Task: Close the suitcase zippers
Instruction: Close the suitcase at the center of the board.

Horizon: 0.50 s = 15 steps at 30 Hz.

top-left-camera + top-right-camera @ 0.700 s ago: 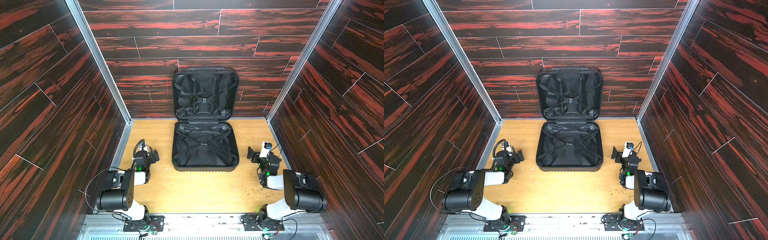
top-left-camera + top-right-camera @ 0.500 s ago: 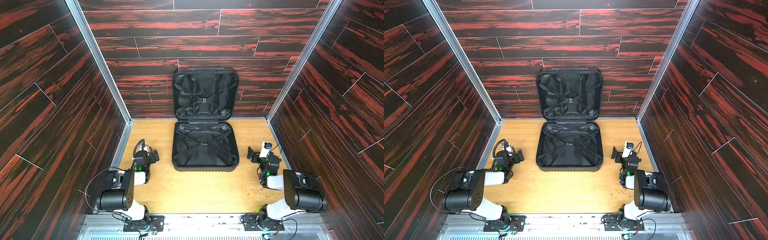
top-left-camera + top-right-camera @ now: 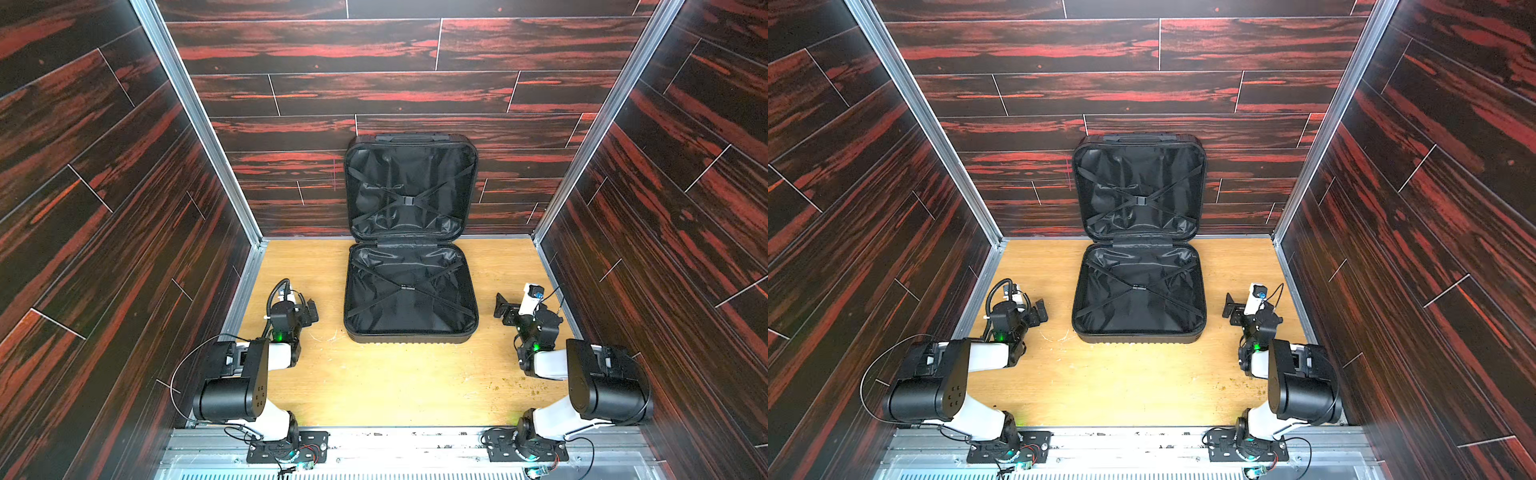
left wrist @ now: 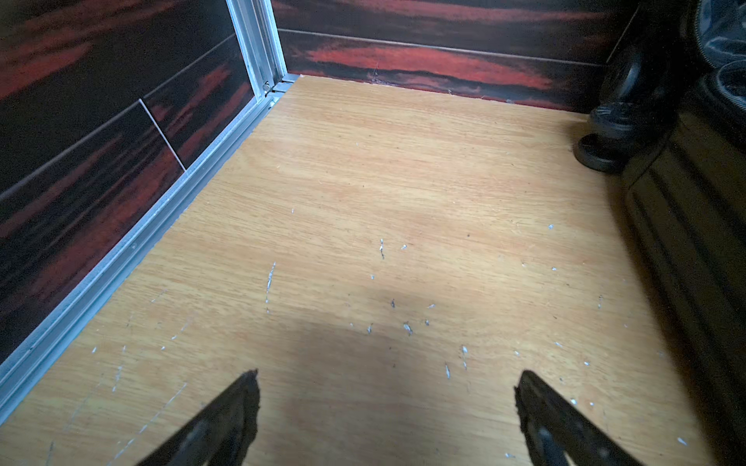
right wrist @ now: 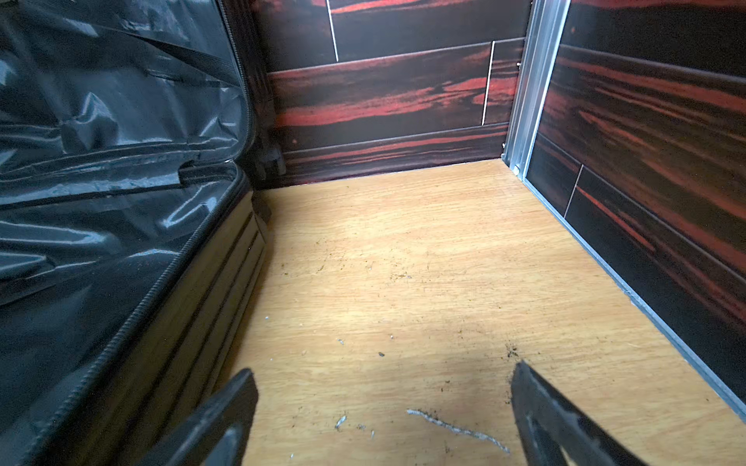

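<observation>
The small black hard-shell suitcase [image 3: 409, 299] sits in the middle of the far part of the pale wooden tabletop [image 3: 374, 382]. It is wide open: one half lies flat and the other half [image 3: 409, 187] stands upright against the far wall. The left gripper [image 3: 311, 311] hovers low to the left of the flat half and the right gripper [image 3: 502, 307] to its right. Both have their jaws spread and hold nothing, and neither touches the case.

Nothing can be zipped until the shells meet, so the first step is probably to tip the upright half down toward the near side. A push high on its far edge would let it hinge down evenly. The crossed straps and loose lining must stay clear of the rim, or the teeth may jam.

Only the right wrist view shows the black zipper track [image 5: 139, 312] along the flat half's rim, with the ribbed side below it. Only the left wrist view shows the black caster wheels [image 4: 601, 155] at the far left corner. I cannot find the pulls in any view.
</observation>
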Available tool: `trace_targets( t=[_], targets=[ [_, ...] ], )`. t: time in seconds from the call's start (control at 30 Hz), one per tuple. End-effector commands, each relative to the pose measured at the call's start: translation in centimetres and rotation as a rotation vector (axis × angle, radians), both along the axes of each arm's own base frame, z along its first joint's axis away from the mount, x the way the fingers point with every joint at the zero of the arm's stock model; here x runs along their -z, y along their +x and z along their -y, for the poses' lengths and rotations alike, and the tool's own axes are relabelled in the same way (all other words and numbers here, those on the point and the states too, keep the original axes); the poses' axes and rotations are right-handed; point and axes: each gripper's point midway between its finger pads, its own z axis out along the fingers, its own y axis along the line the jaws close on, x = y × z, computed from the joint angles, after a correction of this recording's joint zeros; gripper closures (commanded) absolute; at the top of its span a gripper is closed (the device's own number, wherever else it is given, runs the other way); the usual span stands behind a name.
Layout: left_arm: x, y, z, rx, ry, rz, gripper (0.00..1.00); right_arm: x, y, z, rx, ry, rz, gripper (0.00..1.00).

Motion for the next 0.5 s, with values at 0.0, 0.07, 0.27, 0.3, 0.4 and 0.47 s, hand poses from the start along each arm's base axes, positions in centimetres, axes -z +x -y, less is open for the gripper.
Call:
trace_targets(
  t=[0.0,0.07,0.27,0.3,0.4,0.47],
  targets=[
    [-1.7,0.6,-0.1,-0.001,0.009,0.051,0.00,0.2,0.2,-0.2,-0.007,-0.005,-0.001,0.01],
    [-2.8,0.5,-0.4,-0.023,0.012,0.083,0.00,-0.3,0.1,-0.1,0.002,-0.003,0.011,0.01],
    [-6.1,-1.7,-1.8,-0.158,-0.065,0.015,0.00,-2.2,-0.8,1.3,0.087,0.005,0.034,0.01],
    [-6.7,-1.8,-1.5,-0.161,-0.111,-0.004,0.00,-2.4,-0.8,1.4,0.098,0.008,0.029,0.01],
    [-7.9,-1.3,0.9,-0.102,-0.288,-0.051,0.03,-2.2,-0.7,2.1,0.137,0.028,-0.035,0.01],
    [-8.1,-0.7,3.6,-0.012,-0.400,-0.094,0.15,-2.0,-0.5,2.2,0.154,0.064,-0.086,0.01]
  ],
)
